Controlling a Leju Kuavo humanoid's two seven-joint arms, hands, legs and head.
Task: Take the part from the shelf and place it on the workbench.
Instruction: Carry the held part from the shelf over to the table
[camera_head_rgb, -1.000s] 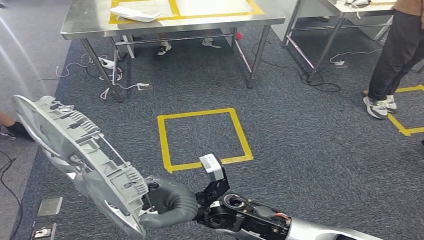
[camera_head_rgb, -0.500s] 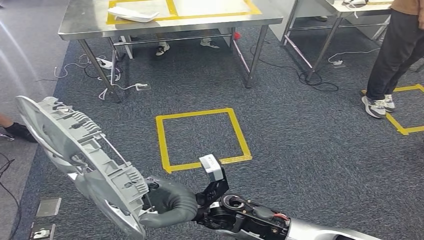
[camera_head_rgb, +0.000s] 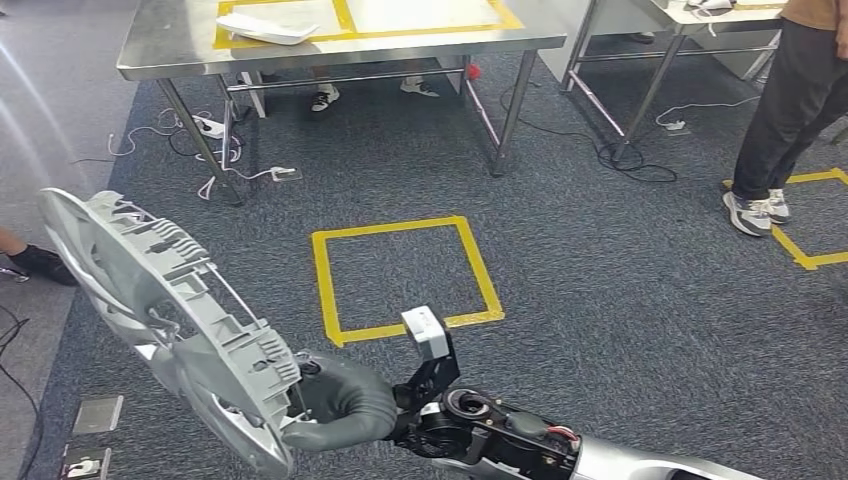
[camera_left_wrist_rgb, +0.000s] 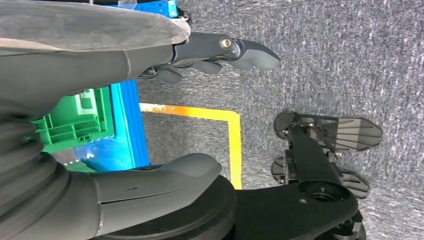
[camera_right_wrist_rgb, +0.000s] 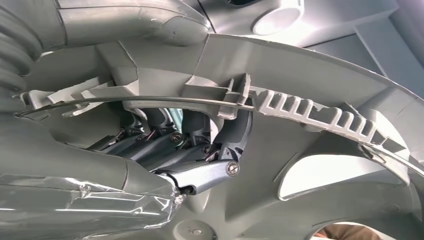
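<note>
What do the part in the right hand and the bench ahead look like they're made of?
Part: likely moulded plastic, matte silver-grey; thin ribs and clip tabs show on its back. Workbench: looks like stainless steel, brushed and faintly reflective, on metal tube legs. The right hand holds the part.

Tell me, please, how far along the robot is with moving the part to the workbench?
The pick looks done: the right hand grips the grey wheel-cover part by its rim, clear of any shelf. The carry is in hand, with carpet and a yellow floor square between the robot and the steel workbench. Left to do: reach the bench and set the part down. The left hand holds nothing.
</note>
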